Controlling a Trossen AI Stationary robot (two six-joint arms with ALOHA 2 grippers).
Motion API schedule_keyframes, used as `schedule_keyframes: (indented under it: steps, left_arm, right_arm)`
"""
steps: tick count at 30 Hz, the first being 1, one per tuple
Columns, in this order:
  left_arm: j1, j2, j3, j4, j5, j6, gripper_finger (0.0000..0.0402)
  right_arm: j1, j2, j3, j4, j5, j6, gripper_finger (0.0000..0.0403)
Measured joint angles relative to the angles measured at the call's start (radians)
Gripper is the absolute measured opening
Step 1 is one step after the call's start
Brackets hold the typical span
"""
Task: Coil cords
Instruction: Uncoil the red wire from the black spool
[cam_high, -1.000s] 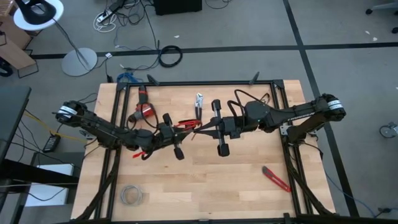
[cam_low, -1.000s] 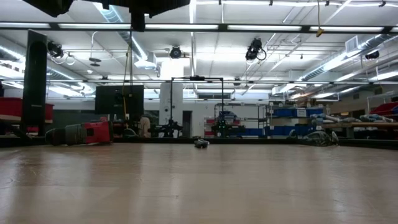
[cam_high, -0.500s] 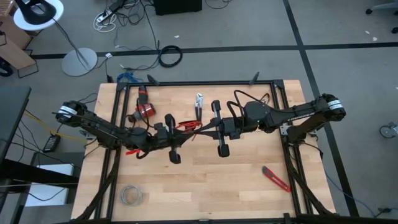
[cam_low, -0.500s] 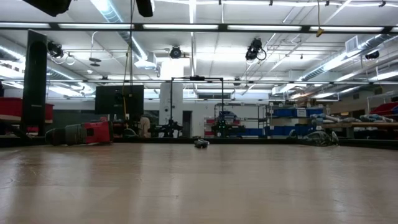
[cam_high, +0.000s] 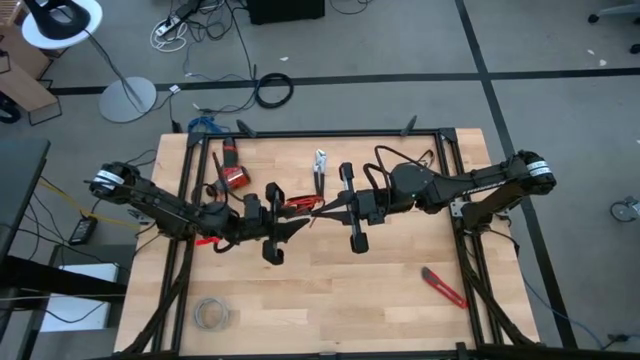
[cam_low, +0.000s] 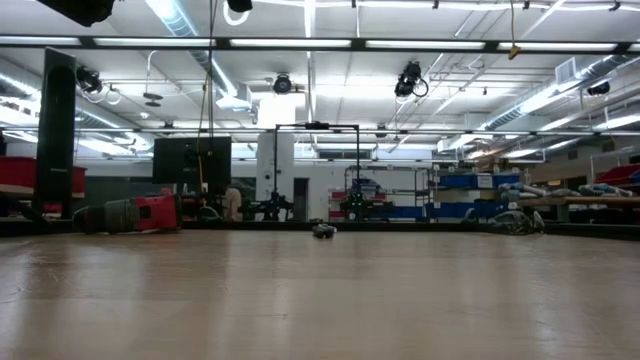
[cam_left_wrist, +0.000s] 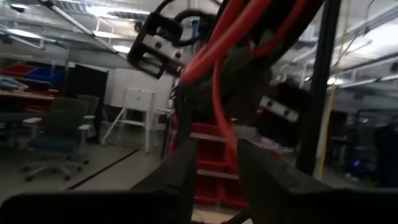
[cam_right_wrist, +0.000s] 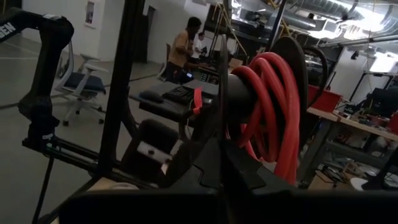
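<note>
The cord (cam_high: 299, 203) is a thin red wire gathered into several loops, held above the table's middle between my two grippers. In the right wrist view the loops (cam_right_wrist: 268, 115) bunch just past my right gripper (cam_right_wrist: 224, 155), which is shut. In the high view my right gripper (cam_high: 318, 208) comes from the table's right. My left gripper (cam_high: 298, 222) comes from the left and points slightly upward. It stands open (cam_left_wrist: 214, 171), with one red strand (cam_left_wrist: 219, 106) running down between its fingers. My right gripper is shut on the looped red cord at the coil's edge (cam_right_wrist: 244, 134), coming in about level from the table's right. Its own fingers hide the place of contact. The loops are lifted clear of the table. My left gripper has a strand between its open fingers; whether it touches, I cannot tell.
A red drill (cam_high: 232, 175) lies at the far left of the table and pliers (cam_high: 320, 165) lie at the far middle. A red utility knife (cam_high: 443, 288) lies near right and a grey wire coil (cam_high: 210, 313) near left. A black metal frame (cam_high: 330, 133) edges the table.
My left gripper has tipped upward, risen a little and rolled, so its wrist bar now lies straight across the arm instead of slanted. The red loops stay between the grippers. My right gripper has kept still.
</note>
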Motion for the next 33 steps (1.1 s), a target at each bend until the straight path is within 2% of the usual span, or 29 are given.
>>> schedule_keyframes:
  steps: [9, 14, 19, 24, 29, 33]
  left_arm:
    - [0.015, 0.000, 0.000, -0.007, 0.019, -0.127, 0.0217]
    - [0.040, 0.001, 0.012, -0.063, 0.014, -0.201, 0.0244]
    - [0.054, 0.001, 0.078, -0.161, 0.044, -0.203, 0.0250]
    - [0.071, 0.001, 0.143, -0.336, 0.044, -0.204, 0.0250]
    - [0.074, 0.001, 0.152, -0.356, 0.037, -0.202, 0.0249]
    - [0.085, 0.001, 0.152, -0.367, 0.014, -0.181, 0.0231]
  right_arm:
    - [0.002, 0.000, 0.000, -0.008, 0.000, 0.008, 0.0000]
    - [0.002, 0.000, 0.000, -0.008, -0.004, 0.016, 0.0000]
    - [0.002, 0.011, 0.000, -0.003, -0.003, 0.016, 0.0000]
    - [0.002, 0.026, 0.000, -0.002, -0.003, 0.016, 0.0000]
    - [0.002, 0.028, 0.000, 0.000, -0.003, 0.016, 0.0000]
    - [0.002, 0.028, 0.000, 0.015, -0.006, 0.011, 0.0000]
